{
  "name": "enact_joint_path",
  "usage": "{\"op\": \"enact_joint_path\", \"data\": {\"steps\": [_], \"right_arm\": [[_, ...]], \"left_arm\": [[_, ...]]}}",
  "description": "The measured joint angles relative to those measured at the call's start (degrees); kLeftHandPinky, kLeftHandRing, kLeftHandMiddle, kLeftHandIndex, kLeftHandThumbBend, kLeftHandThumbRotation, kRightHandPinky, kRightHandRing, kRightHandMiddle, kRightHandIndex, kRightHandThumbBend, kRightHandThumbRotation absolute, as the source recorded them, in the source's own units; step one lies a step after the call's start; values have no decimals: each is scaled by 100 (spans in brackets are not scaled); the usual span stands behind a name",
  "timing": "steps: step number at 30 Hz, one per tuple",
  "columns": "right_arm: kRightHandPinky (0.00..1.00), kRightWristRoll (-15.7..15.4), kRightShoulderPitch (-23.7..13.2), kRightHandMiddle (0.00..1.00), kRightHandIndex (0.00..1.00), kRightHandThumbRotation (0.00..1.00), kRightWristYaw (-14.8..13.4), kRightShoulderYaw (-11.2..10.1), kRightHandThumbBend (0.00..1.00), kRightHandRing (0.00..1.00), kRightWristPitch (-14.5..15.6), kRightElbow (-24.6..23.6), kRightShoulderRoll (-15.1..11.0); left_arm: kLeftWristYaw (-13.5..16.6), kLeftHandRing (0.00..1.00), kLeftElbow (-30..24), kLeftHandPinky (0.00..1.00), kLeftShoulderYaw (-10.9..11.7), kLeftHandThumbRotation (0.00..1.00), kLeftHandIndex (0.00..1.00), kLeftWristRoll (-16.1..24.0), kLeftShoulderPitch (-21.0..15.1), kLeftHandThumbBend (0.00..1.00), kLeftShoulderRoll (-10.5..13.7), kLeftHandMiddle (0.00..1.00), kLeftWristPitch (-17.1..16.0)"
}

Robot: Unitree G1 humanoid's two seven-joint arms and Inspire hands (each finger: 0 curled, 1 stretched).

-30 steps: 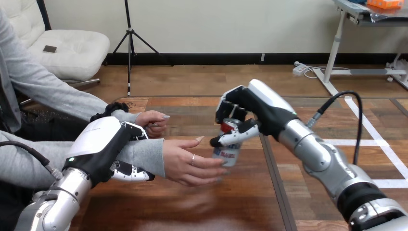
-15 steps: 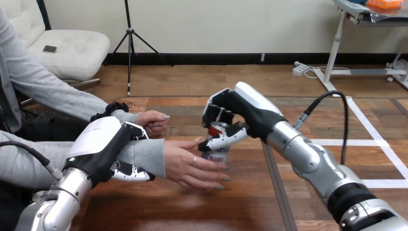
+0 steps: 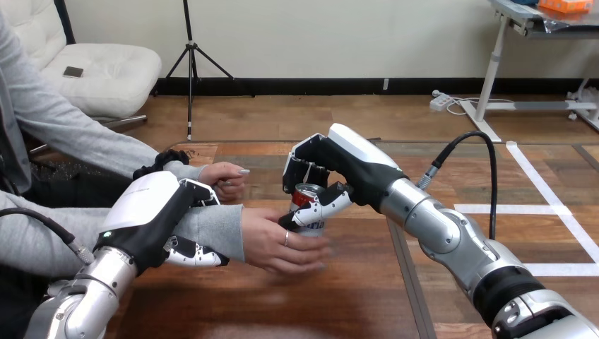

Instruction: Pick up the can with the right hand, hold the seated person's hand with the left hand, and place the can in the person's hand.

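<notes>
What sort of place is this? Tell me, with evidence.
Probably a robot handover test bench: brown wooden table, black-and-white right hand gripping a red-topped silver can with a person's hand round its lower part, left hand curled round the person's grey-sleeved wrist.

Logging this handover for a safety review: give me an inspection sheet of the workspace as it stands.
surface: wooden table, brown planks.
job's things: can, upright, in the right hand, with the person's hand round its lower part.
clutter: small dark item by the person's other hand, too unclear to name.
hands: right hand curled round the can; left hand curled round the person's wrist.
cables: nothing seen on the table.
surroundings: person seated at the table's left.
</notes>
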Motion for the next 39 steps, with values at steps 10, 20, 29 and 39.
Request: {"op": "enact_joint_path", "data": {"steps": [10,20,29,39], "right_arm": [[34,0,-62,41,40,0,9,39,73,36,-7,-1,4],[34,1,-75,41,40,0,22,42,73,36,-41,-32,15],[34,6,-75,41,41,0,91,41,72,36,-81,-90,16],[35,6,-75,42,41,0,112,41,71,37,-84,-198,20]], "left_arm": [[-2,36,-7,31,3,0,43,0,0,65,0,42,1],[11,34,-8,30,20,0,43,0,1,65,-4,40,0],[74,34,-7,30,23,0,42,0,10,65,-5,40,0],[151,33,-6,29,26,0,42,0,15,65,-5,39,-1]]}}
